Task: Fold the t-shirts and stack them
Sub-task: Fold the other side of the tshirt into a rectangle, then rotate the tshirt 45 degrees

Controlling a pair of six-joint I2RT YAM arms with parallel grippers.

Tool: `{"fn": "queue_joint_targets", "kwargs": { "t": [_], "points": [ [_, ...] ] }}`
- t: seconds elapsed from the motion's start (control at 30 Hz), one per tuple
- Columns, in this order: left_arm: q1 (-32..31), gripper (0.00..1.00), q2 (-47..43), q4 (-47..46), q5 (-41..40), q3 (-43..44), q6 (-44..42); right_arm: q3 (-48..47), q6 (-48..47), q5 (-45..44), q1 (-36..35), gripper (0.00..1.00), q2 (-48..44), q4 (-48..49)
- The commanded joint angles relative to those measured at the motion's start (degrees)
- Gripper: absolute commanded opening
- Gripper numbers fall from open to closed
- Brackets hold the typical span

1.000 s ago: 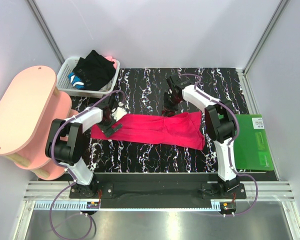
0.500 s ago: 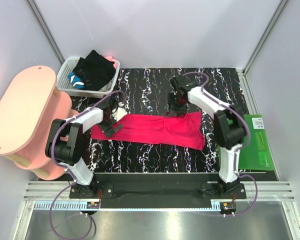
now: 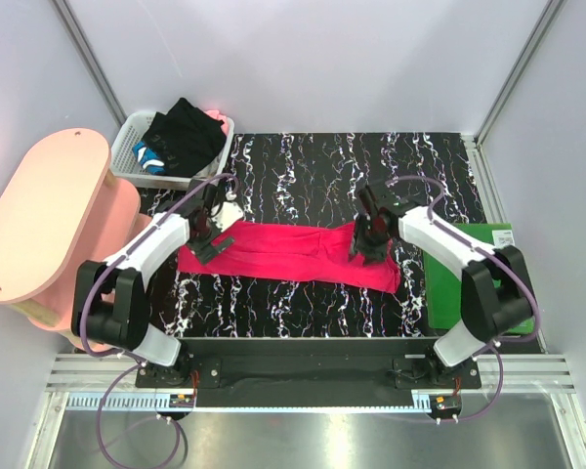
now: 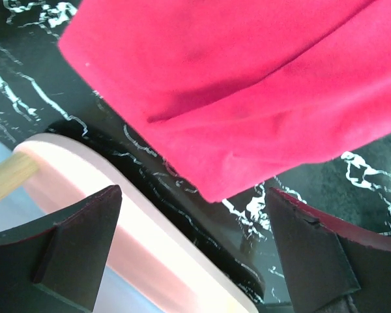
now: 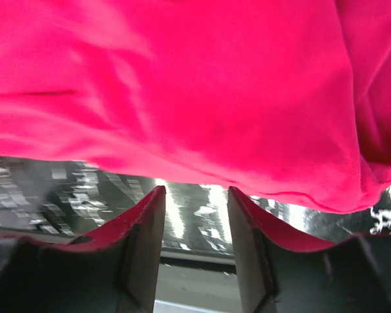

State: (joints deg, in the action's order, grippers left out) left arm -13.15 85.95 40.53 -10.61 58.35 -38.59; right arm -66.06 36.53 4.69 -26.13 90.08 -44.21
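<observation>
The pinkish-red t-shirt [image 3: 293, 252] lies folded into a long band across the middle of the black marbled table [image 3: 293, 166]. It fills the top of the left wrist view [image 4: 247, 85] and the right wrist view [image 5: 182, 85]. My left gripper [image 3: 213, 242] is open and empty over the shirt's left end. My right gripper [image 3: 363, 246] is open and empty over the shirt's right part, its fingers [image 5: 140, 241] apart above the shirt's near edge. The black t-shirt [image 3: 186, 137] lies heaped in the white basket [image 3: 127, 166] at the back left.
A pink oval two-tier stand [image 3: 49, 210] is at the left edge; its rim shows in the left wrist view [image 4: 137, 222]. A green mat [image 3: 483, 278] lies at the right edge, under the right arm. Blue and pink cloth sits in the basket.
My right arm has swung from the far edge of the shirt forward and to the right, over the shirt's right part. My left arm has shifted slightly. The shirt's right end is about as wide as before.
</observation>
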Motion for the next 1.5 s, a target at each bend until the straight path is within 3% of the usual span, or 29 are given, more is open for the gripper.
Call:
{"fn": "queue_joint_targets", "kwargs": {
  "t": [0.0,0.1,0.4,0.57,0.87,1.13,1.33,1.47],
  "points": [
    [-0.56,0.99,-3.07,3.32,2.34,5.11,0.35,2.78,2.84,1.12,-0.15,0.47,3.34,2.54],
    [-2.75,0.99,-1.67,3.67,3.32,6.07,1.32,2.78,2.93,-1.95,-0.15,0.41,5.71,2.63],
    [-6.10,0.99,13.79,-0.19,-0.10,7.31,3.52,3.66,3.19,-3.20,0.38,0.29,11.95,3.51],
    [-4.00,0.99,15.12,-1.95,-2.04,6.08,2.12,3.05,2.75,-1.09,1.87,0.27,15.56,4.56],
    [-1.62,0.99,11.88,-3.71,-1.00,-0.95,0.70,-1.60,0.03,4.71,10.83,0.27,20.29,5.36],
    [-7.76,0.99,3.18,1.19,4.44,-7.98,4.13,-18.38,-4.44,9.64,13.56,0.24,31.72,0.45],
    [-9.79,0.99,0.10,12.18,16.82,-4.04,7.03,-36.31,-9.28,10.26,13.91,0.24,44.89,-7.03],
    [-12.69,0.99,-0.09,13.69,21.15,-3.33,8.96,-49.56,-9.55,10.68,16.19,0.24,51.06,-11.34]
  ]
}}
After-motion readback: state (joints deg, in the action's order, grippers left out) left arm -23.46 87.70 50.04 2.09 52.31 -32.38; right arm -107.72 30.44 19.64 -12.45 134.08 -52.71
